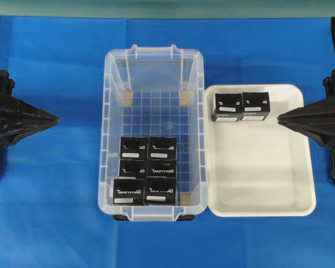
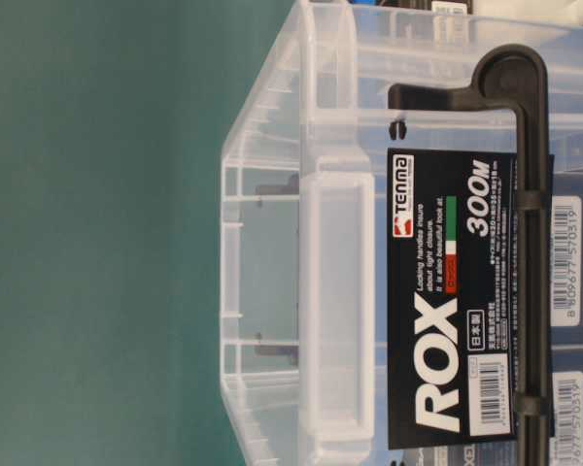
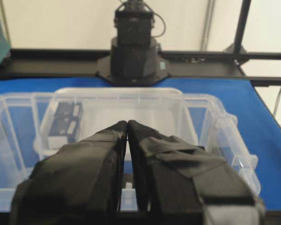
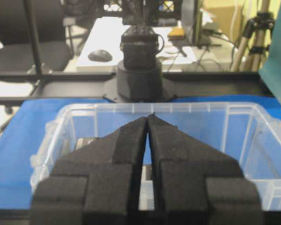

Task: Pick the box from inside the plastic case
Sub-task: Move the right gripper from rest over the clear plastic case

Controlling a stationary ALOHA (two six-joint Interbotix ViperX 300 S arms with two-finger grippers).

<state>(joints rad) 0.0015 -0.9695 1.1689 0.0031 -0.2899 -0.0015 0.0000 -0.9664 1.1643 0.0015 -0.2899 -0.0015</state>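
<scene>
The clear plastic case point(image 1: 109, 134) stands mid-table with several black boxes point(image 1: 148, 170) packed at its near end. It also shows in the left wrist view point(image 3: 215, 126), the right wrist view point(image 4: 253, 122) and close up in the table-level view point(image 2: 301, 243). My left gripper point(image 1: 57, 119) is shut and empty, off the case's left side. My right gripper point(image 1: 279, 118) is shut and empty, over the right edge of the white tray. The tips meet in the left wrist view point(image 3: 127, 123) and in the right wrist view point(image 4: 147, 117).
A shallow white tray point(image 1: 262, 184) lies right of the case with two black boxes point(image 1: 241, 106) at its far left corner. Blue cloth point(image 1: 50, 212) covers the table. The case's black latch handle point(image 2: 530, 243) and its ROX label point(image 2: 447, 311) face the table-level camera.
</scene>
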